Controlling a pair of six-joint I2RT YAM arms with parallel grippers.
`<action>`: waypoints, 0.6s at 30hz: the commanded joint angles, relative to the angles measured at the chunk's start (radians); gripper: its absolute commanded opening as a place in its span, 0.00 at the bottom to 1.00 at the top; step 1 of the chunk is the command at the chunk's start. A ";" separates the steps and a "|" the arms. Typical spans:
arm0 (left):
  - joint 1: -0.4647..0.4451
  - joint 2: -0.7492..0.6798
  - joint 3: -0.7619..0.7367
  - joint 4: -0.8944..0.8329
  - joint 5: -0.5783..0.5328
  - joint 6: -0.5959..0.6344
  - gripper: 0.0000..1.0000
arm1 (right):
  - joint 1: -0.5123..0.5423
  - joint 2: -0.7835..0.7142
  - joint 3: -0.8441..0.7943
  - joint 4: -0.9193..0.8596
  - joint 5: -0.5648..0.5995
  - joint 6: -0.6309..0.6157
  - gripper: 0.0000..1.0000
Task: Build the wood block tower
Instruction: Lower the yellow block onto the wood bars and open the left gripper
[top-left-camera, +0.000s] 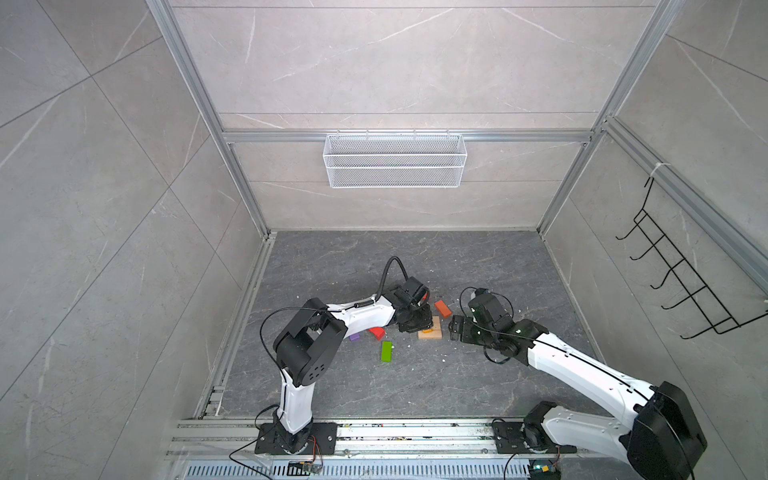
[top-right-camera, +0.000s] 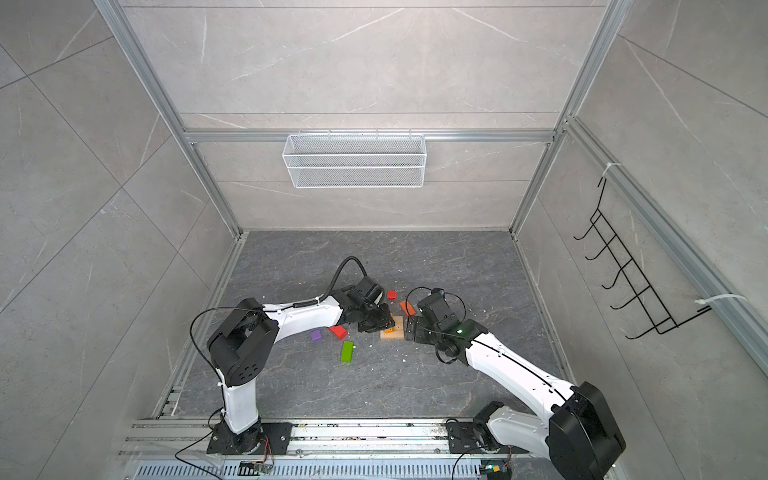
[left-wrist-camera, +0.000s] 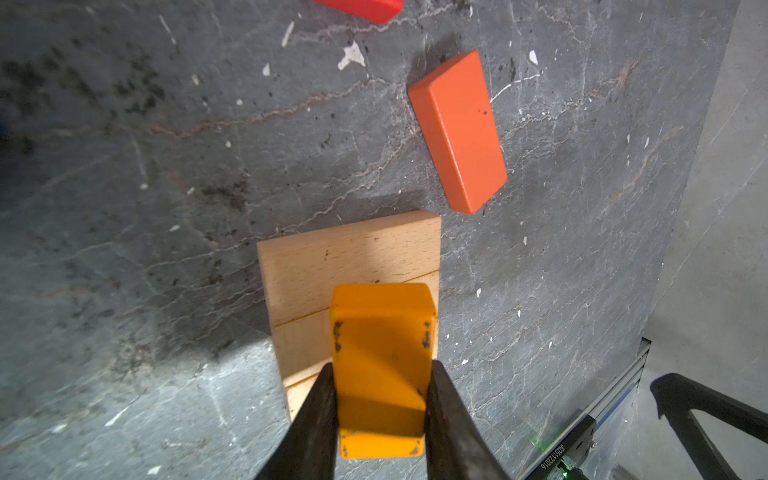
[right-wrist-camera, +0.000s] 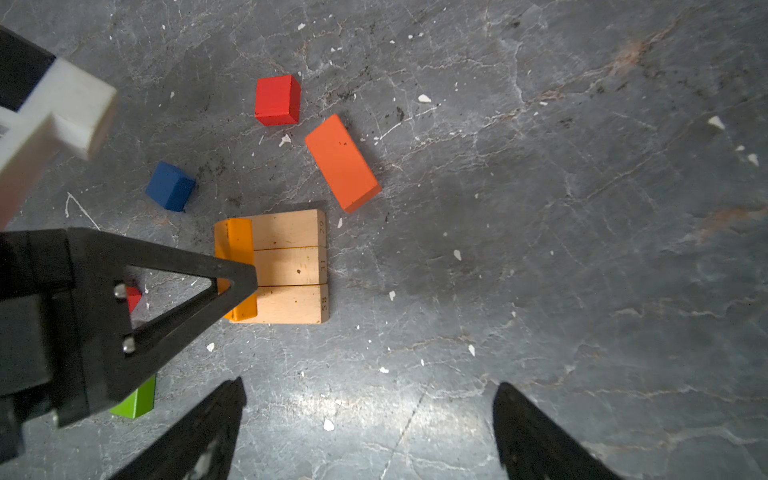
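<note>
Three tan bars (right-wrist-camera: 291, 266) lie side by side on the worktop (right-wrist-camera: 540, 249), just left of centre in the right wrist view. They form the base of the tower (top-left-camera: 435, 328). Across their left ends is a yellow-orange bar (right-wrist-camera: 235, 245), pinched along its long sides by the left fingers (left-wrist-camera: 311, 419). I cannot tell whether it rests on the tan wood or hangs just above it. The right fingers (right-wrist-camera: 536, 436) are spread wide with nothing between them, at the bottom of that frame near the base.

Other wood blocks lie loose:
- An orange bar (right-wrist-camera: 343, 162) is just above and right of the base.
- A red cube (right-wrist-camera: 277, 99) is above the orange bar.
- A blue cube (right-wrist-camera: 170, 186) is to the left.
- In a top view, a green bar (top-left-camera: 386, 351), a red bar (top-left-camera: 376, 332) and a purple cube (top-left-camera: 354, 336) lie left of the base.

The step in hand looks like laying the first block of the second layer. The next move probably calls for settling the bar flat and square with the base edge. The left fingers would then ease apart and lift straight up, so the three tan bars are not nudged apart. The orange bar seems the natural next block, within the right arm's reach.
</note>
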 joint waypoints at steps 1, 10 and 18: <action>-0.004 0.017 -0.008 0.011 -0.009 -0.014 0.11 | -0.005 0.006 -0.005 -0.018 0.003 0.020 0.93; -0.005 0.021 -0.007 0.006 -0.010 -0.015 0.11 | -0.005 0.010 -0.004 -0.019 0.004 0.020 0.93; -0.005 0.027 -0.018 0.019 0.006 -0.027 0.13 | -0.005 0.010 -0.006 -0.019 0.007 0.021 0.93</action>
